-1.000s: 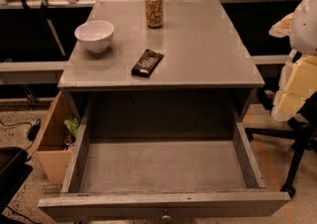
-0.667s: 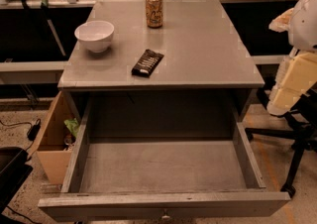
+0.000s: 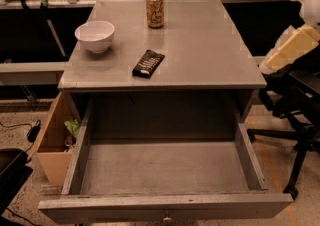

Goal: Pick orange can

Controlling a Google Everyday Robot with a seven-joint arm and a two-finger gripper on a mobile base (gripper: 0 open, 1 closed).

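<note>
Grey and worn, the counter (image 3: 210, 55) fills most of my view, with a deep drawer (image 3: 165, 205) pulled out below it and a workbench cluttered with gear running along the back. The orange can (image 3: 155, 9) stands upright close to the counter's far edge, a little left of centre, with its silver top up and its long axis vertical. It has bare surface all round. A white bowl (image 3: 94, 35) sits well to its left and nearer me. A flat black snack bar wrapper (image 3: 148, 63) lies nearer again, almost in line with the can but well apart from it. My gripper (image 3: 291, 50) hangs off the right-hand side of the counter at about its mid-depth, raised above the surface, as the pale blocky end of the arm. It is spread wide open. The relation that matters is this: the can lies far to the gripper's left and further back, diagonally across the bare right half of the counter. I judge the pick has not begun and the reach comes first. Nothing stands on that diagonal, so I would sweep in from the right and take the can side-on around its upright body. The risk I see is nudging it, since it stands near the back edge. A cardboard box (image 3: 50, 142) on the floor to the left and a dark chair (image 3: 295, 115) to the right are out of the way.
</note>
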